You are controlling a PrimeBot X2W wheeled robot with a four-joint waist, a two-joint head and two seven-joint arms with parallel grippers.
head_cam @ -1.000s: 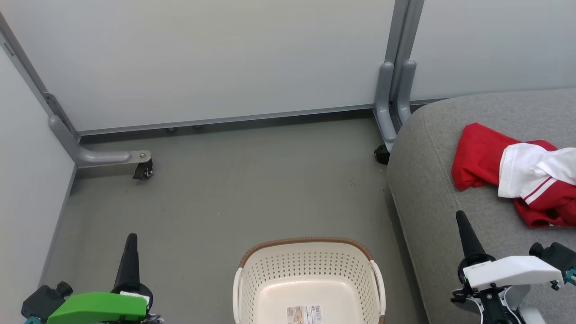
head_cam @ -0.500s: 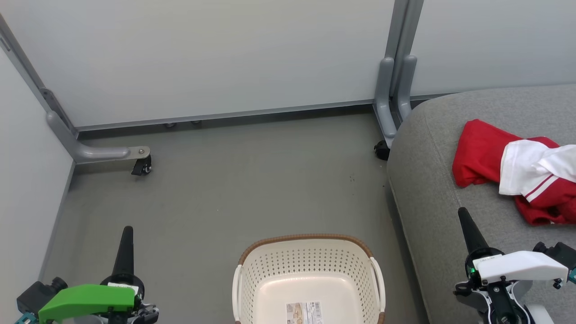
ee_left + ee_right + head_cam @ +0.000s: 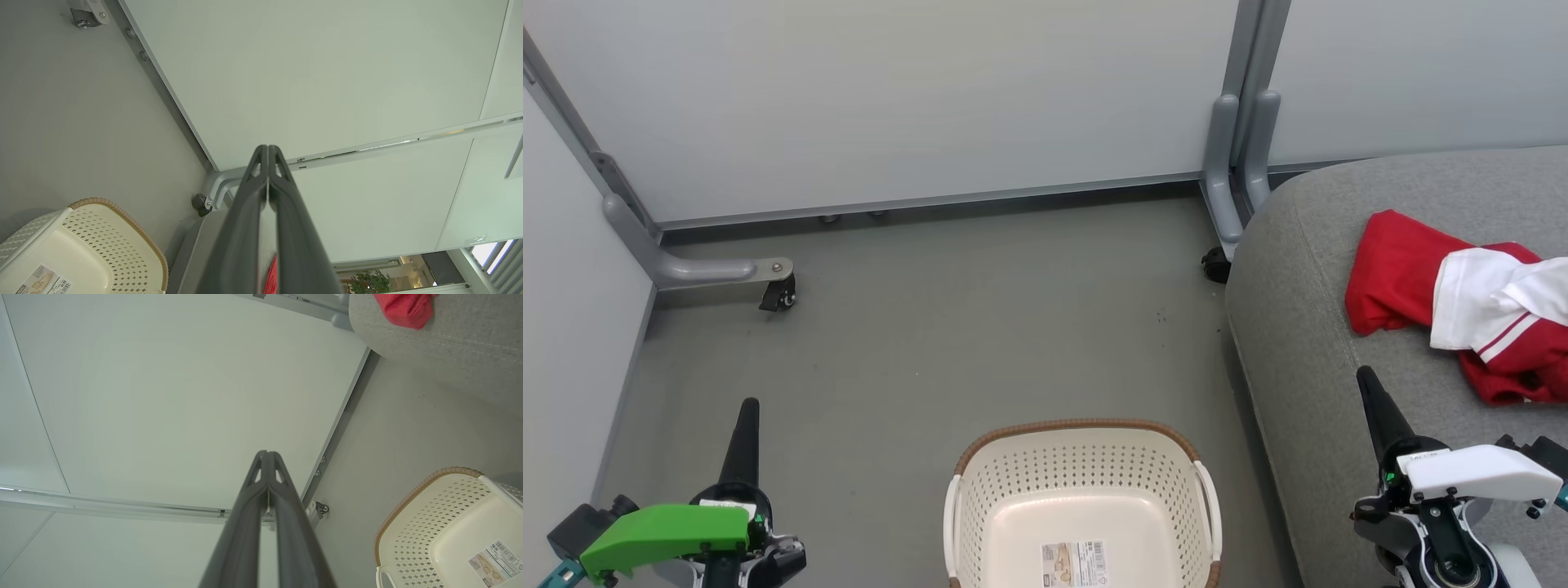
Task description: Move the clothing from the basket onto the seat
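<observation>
The grey floor (image 3: pixel 931 343) runs up to pale partition panels (image 3: pixel 890 106), and the big grey seat (image 3: pixel 1298 343) takes up the right side of the head view. The cream basket (image 3: pixel 1078 426) stands on the floor just left of the seat's front edge. What shows of its inside is bare, though its nearest part is cut off at the bottom of the view.

The clothing (image 3: pixel 1396 273) lies in a crumpled heap on the seat, well in from the edge. It is red with a white striped panel on top and runs out of view to the right, so I cannot tell whether it is one garment or two.

The left tool (image 3: pixel 747 412) hangs over the floor to the left of the basket, its two fingers pressed together and pinching nothing. The right tool (image 3: pixel 1369 385) hangs over the front of the seat, near the heap but apart from it, also pressed together and empty.

On the basket's bottom only a label (image 3: pixel 1074 563) shows.

The task looks as good as done, so what remains is probably a tidy finish. Keep the right tool off the fabric so that no fold catches and drags toward the edge, and keep both arms clear of the basket rim. A look into the basket's hidden near part would confirm that nothing is left inside.
</observation>
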